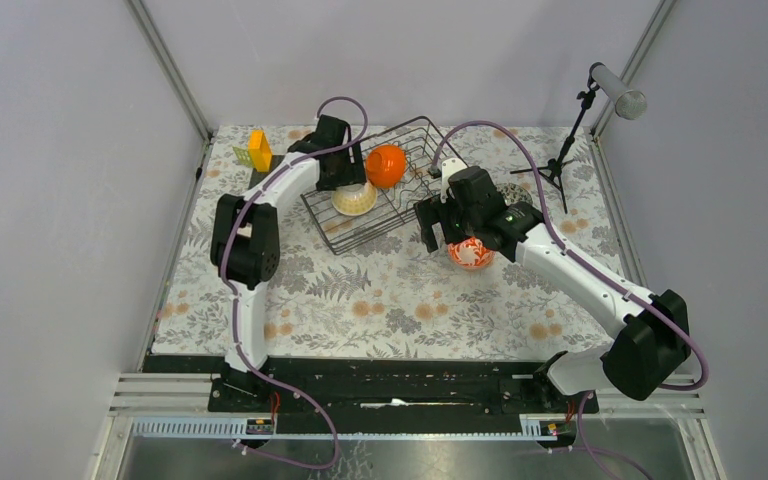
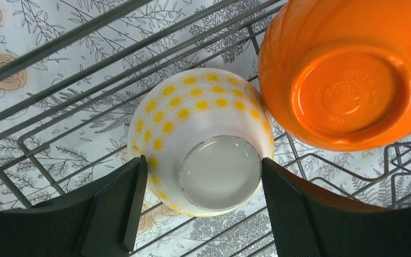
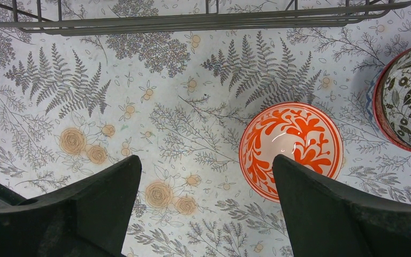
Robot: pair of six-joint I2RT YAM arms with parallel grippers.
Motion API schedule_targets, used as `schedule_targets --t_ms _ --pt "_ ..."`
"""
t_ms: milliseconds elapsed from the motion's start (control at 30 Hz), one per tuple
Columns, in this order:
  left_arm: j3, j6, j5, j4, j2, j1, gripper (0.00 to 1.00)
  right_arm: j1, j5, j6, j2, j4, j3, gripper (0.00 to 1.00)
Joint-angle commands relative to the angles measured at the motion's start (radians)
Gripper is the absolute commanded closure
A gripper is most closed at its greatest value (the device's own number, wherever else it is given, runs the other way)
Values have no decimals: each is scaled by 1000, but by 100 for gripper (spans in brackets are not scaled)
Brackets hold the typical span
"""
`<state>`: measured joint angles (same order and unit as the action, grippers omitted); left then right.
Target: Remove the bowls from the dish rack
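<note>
Covering the whole table, a pale floral-print cloth (image 1: pixel 380 300) carries everything else. The dark wire rectangular dish rack (image 1: pixel 360 232) sits on its far middle part.

2 bowls are inside the rack. A bright orange glossy bowl (image 2: pixel 348 80) leans on its side among the divider prongs, base toward the left wrist camera. A cream bowl with yellow dots (image 2: pixel 192 112) lies foot-up, touching it.

The left gripper (image 2: pixel 203 187) reaches down into the rack with its fingers spread wide on either side of the cream bowl, the natural way to lift it by its wall. The pads sit at the wall, but whether they press on it cannot be told. The orange bowl crowds the right-hand finger, and the prongs and wires close around both bowls, so a straight upward lift looks safest.

The right gripper (image 3: pixel 206 182) hangs above the cloth with jaws wide apart and nothing between them. A white bowl with a red leaf pattern (image 3: pixel 291 147) sits upright on the cloth below its right finger, outside the rack. A dark speckled bowl with a red rim (image 3: pixel 409 101) stands just beside that one.

A microphone on a thin black stand (image 1: pixel 615 90) rises at the far right. A small yellow block (image 1: pixel 259 150) stands at the far left.
</note>
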<state>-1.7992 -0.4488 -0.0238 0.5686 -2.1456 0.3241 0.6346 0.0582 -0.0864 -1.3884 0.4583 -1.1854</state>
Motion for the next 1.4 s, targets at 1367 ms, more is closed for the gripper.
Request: schedule_targets --t_ms 1367 --pt "336 -151 354 -211 249 -103 49 -92 -321 -288 -435 -9 -477 10"
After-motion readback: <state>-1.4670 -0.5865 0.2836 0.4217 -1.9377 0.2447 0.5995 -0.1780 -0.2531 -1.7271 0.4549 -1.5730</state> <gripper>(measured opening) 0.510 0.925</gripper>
